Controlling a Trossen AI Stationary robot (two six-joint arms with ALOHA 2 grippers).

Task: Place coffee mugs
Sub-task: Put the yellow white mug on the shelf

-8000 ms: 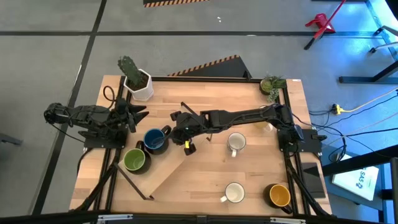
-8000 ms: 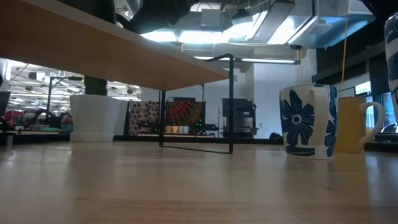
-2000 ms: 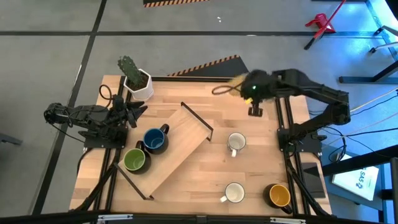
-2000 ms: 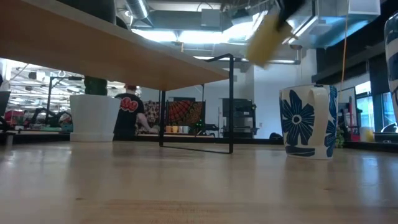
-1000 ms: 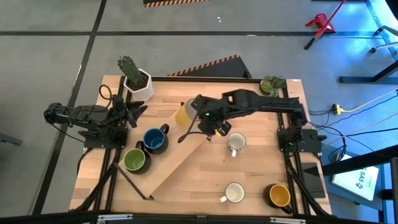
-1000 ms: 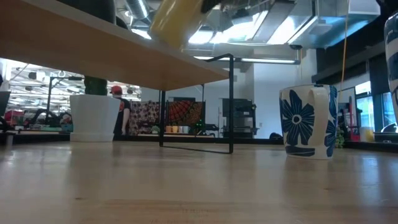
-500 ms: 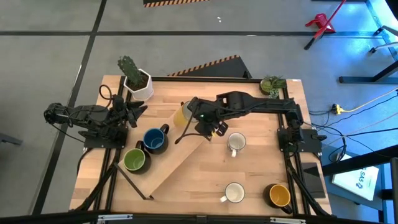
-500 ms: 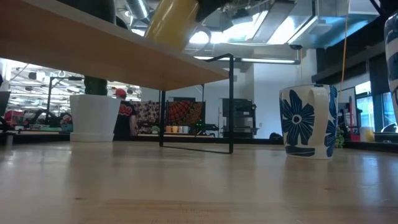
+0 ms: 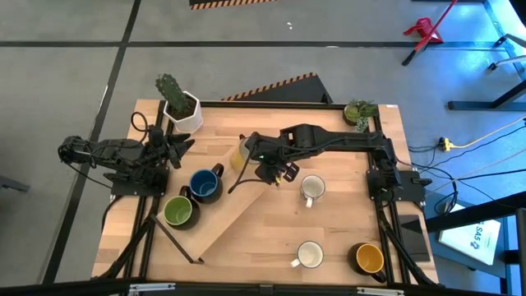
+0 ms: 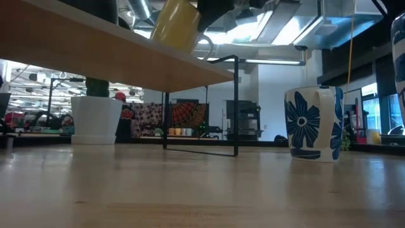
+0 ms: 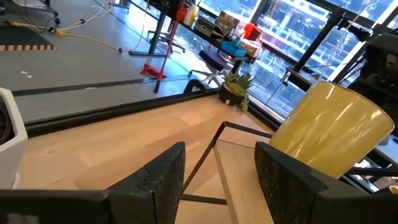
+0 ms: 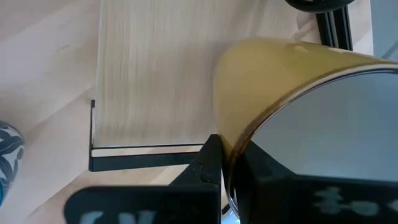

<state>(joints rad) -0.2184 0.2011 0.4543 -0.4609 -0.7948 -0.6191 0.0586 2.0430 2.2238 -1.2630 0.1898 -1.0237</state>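
Note:
My right gripper [image 9: 254, 155] reaches across to the far end of the slanted wooden shelf [image 9: 215, 215] and is shut on a cream-yellow mug [image 9: 239, 154]. In the low view this mug [image 10: 176, 24] is tilted just above the shelf board. On the shelf stand a dark blue mug [image 9: 203, 184] and a green mug [image 9: 177, 211], and on the table a white flowered mug [image 9: 311, 188], a second white mug [image 9: 310, 254] with a blue pattern and a yellow-orange mug [image 9: 369, 258]. My left gripper [image 9: 173, 150] waits, open, at the table's left edge. My right gripper pinches the cream-yellow mug by its rim [image 12: 231, 144], one finger [image 12: 260, 175] inside the mug and one finger [image 12: 208, 160] outside. The mug is tilted over the shelf's far end, with its handle [image 10: 206, 47] low on its side. I cannot tell whether its base touches the board.
A white pot with a cactus [image 9: 184, 110] stands at the far left corner and a small green plant [image 9: 360, 111] at the far right corner. The shelf's black metal frame [image 10: 235, 104] holds the board above the table. Bare wood lies between the white mugs.
My right gripper has carried the cream-yellow mug a little toward the table's left and down toward the shelf's far end. The mug has turned, so its handle now shows in the low view. The left arm has kept still.

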